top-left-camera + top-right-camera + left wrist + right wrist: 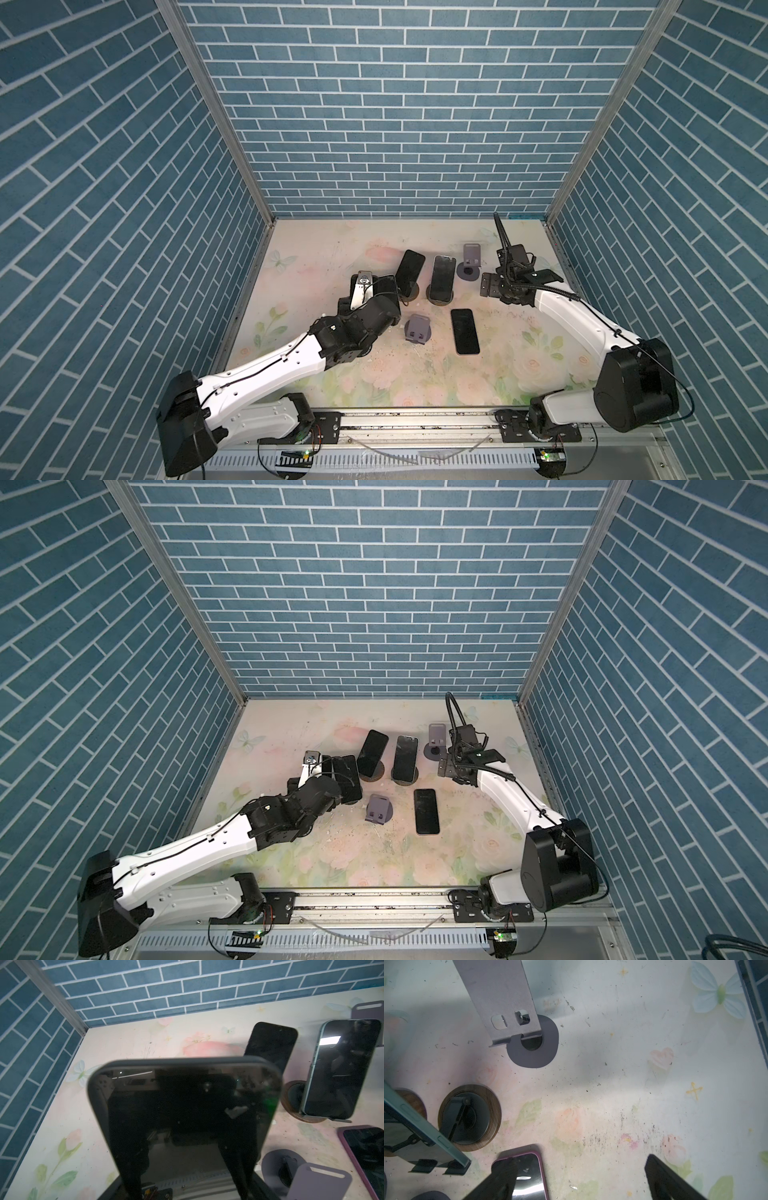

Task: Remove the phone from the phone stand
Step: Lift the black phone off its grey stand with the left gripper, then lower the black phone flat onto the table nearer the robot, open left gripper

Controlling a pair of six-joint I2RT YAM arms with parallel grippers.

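A dark phone in a grey case stands upright at the left of the mat, also seen in both top views. My left gripper is shut on it, one finger on each long edge near its lower end. The phone stand under it is hidden by the phone and my wrist, so I cannot tell whether the phone still rests on it. My right gripper hangs open and empty over bare mat at the right, beside an empty purple stand.
Two more phones lean on wood-based stands just right of the held phone. A second empty purple stand and a flat phone in a purple case lie nearer the front. Walls enclose three sides.
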